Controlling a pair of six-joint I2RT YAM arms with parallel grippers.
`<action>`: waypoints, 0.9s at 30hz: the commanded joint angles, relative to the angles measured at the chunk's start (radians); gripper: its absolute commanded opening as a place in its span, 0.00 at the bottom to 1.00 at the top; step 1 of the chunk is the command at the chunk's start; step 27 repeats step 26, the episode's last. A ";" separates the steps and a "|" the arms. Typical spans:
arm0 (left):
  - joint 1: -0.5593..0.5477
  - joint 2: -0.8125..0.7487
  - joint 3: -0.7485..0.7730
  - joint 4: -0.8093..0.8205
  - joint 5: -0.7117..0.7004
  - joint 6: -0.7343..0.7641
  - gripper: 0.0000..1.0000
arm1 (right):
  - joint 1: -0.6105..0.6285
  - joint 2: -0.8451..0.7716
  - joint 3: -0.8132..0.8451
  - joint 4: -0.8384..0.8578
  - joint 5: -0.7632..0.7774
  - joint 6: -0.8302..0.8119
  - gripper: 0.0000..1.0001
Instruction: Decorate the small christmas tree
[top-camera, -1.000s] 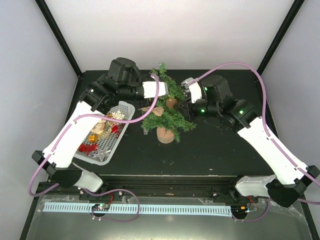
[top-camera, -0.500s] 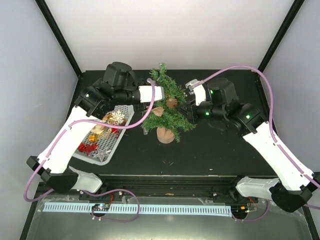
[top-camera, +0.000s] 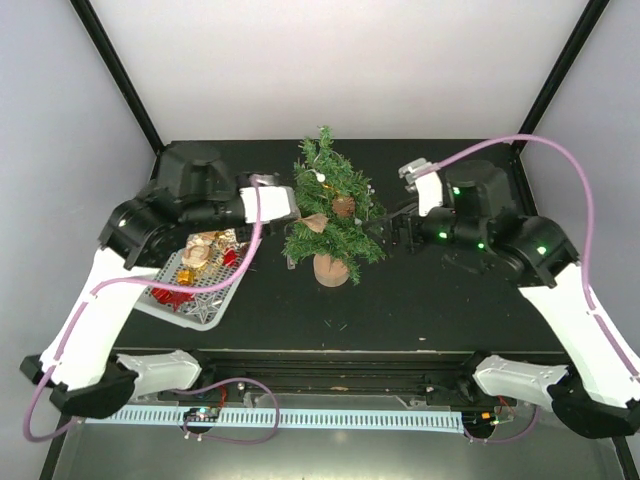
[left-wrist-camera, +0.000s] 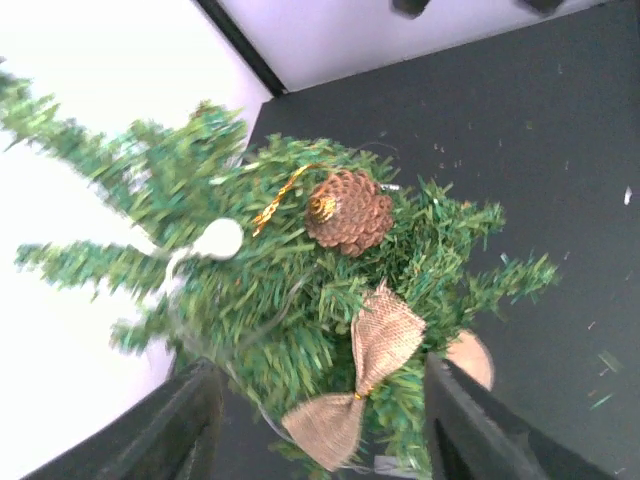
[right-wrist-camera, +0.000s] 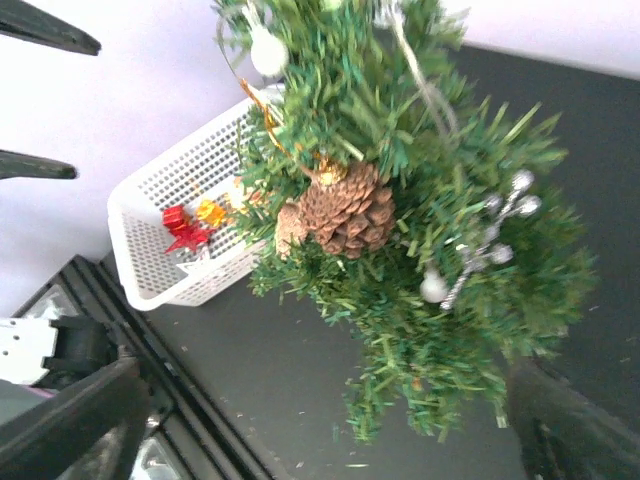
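The small christmas tree stands upright on its round tan base in the middle of the black table. It carries a pine cone, a burlap bow, a white ball and a silver berry sprig. My left gripper is close to the tree's left side. In the left wrist view the left gripper is open, the bow on the branches beyond its fingers. My right gripper is just right of the tree. The right gripper is open and holds nothing.
A white perforated basket lies left of the tree, partly under my left arm. It holds red and gold ornaments. Black frame posts rise at the table's back corners. A rail runs along the near edge.
Both grippers have opened and drawn back from the tree, the left one leftward, the right one rightward. The pine cone and bow stay on the branches.
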 joint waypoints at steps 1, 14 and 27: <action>0.084 -0.083 -0.013 -0.063 0.076 -0.114 0.67 | 0.004 -0.026 0.144 -0.172 0.104 0.008 1.00; 0.471 -0.245 -0.101 -0.183 0.493 -0.316 0.81 | 0.004 -0.155 0.347 -0.382 0.167 0.036 1.00; 0.490 -0.343 -0.107 -0.283 0.486 -0.323 0.81 | 0.003 -0.233 0.320 -0.448 0.190 0.056 1.00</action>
